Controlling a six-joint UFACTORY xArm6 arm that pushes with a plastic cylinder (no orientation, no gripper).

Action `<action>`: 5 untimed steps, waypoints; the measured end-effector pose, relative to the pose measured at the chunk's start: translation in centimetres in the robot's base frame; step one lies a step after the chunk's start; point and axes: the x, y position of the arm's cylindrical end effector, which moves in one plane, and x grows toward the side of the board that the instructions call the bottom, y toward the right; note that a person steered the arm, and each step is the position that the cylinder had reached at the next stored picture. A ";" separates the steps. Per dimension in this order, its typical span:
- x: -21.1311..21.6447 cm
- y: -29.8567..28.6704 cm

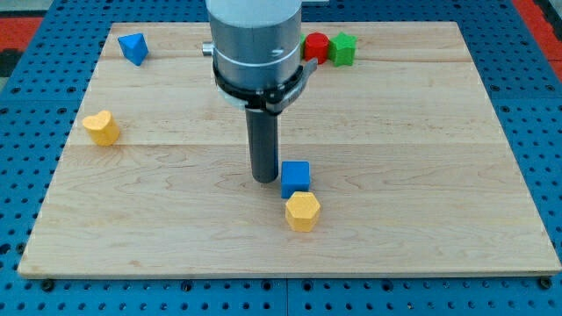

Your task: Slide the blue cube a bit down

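Camera view shows the wooden desk (421, 132) filling most of the scene, with the arm (255, 44) coming down from the view's top and ending in a dark rod. There is no hand on this arm, so nothing is open, closed or held; the rod can only push. Its tip (264, 179) rests on the desk just beside the left face of the blue cube (296, 178), close enough that it may be touching, though the view is too shallow to be sure.

The blue cube sits a little below the desk's middle, and the yellow block (302, 211) lies directly below it, touching or nearly so. That matters for the step in hand. To slide the cube down, the tip should first go round to the cube's top edge, since a push from the present left-side position would likely send it toward the view's right instead. A short, centred push from above ought to do it; an off-centre one could spin the cube. The yellow block will probably be shoved along too, so the stroke should stay brief.

Well apart from this, a second yellow block (102, 127) lies near the left edge, a blue wedge-like block (133, 47) sits at the top left, and a red block (315, 46) and a green block (342, 49) stand side by side at the top.
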 end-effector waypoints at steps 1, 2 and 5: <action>-0.7 0.0; -3.9 0.3; -3.2 2.7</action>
